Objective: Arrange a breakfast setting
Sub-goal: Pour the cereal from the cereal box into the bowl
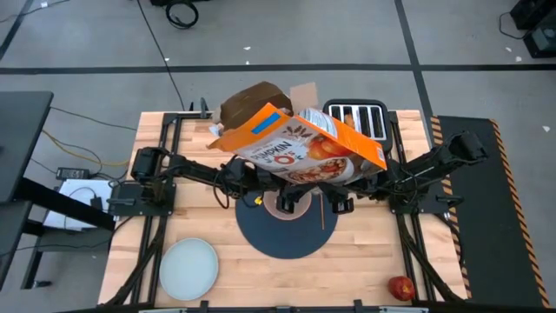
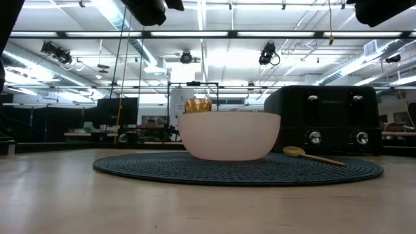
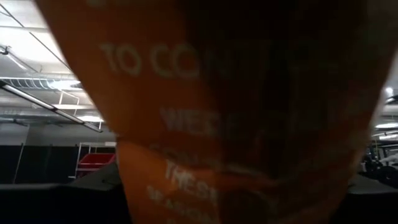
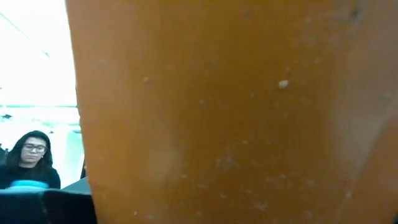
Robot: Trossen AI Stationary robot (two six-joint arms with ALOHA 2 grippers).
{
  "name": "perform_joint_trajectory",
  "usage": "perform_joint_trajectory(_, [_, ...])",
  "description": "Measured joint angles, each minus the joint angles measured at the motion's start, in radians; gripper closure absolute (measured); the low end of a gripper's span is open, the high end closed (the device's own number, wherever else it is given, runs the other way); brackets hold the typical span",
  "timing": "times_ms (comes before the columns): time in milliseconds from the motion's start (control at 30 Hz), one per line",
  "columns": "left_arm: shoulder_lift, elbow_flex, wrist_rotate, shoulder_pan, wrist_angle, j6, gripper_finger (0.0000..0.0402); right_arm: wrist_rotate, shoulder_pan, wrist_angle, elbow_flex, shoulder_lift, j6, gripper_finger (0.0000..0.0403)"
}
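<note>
Orange cardboard of the brown-and-orange cereal box (image 1: 300, 143) sits closest to the overhead camera, tilted above the large round dark-blue mat (image 1: 289, 228) with its open flaps turned away from the mat. Both arms meet under it, the left gripper (image 1: 246, 180) and right gripper (image 1: 347, 184) close together near its middle; whether their fingers clamp the box I cannot tell. Beyond the mat stands the black four-slot toaster (image 1: 356, 120); the pale blue-green plate (image 1: 188, 267) and red apple (image 1: 400, 288) lie on the near side of the mat, well apart.

At bench height, the pinkish bowl (image 2: 229, 135) stands on the mat, with the gold spoon (image 2: 312, 155) beside it.

Each wrist camera is filled by box cardboard; a person shows in the room behind.

Judging from the tilt, cereal could miss the bowl if the box swings off centre, or the box could slip from a loose hold.

Pale wooden bench (image 1: 365, 261); a ceiling-lit workshop surrounds it.
</note>
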Motion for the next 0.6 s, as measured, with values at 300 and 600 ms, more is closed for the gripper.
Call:
perform_joint_trajectory(300, [-0.009, 0.000, 0.020, -0.002, -0.019, 0.014, 0.0122, 0.016, 0.036, -0.033, 0.000, -0.013, -0.031, 0.0069])
perform_joint_trajectory(600, [-0.108, -0.001, 0.019, -0.006, -0.204, 0.080, 0.0122, 0.098, 0.096, -0.144, 0.000, -0.045, -0.047, 0.0034])
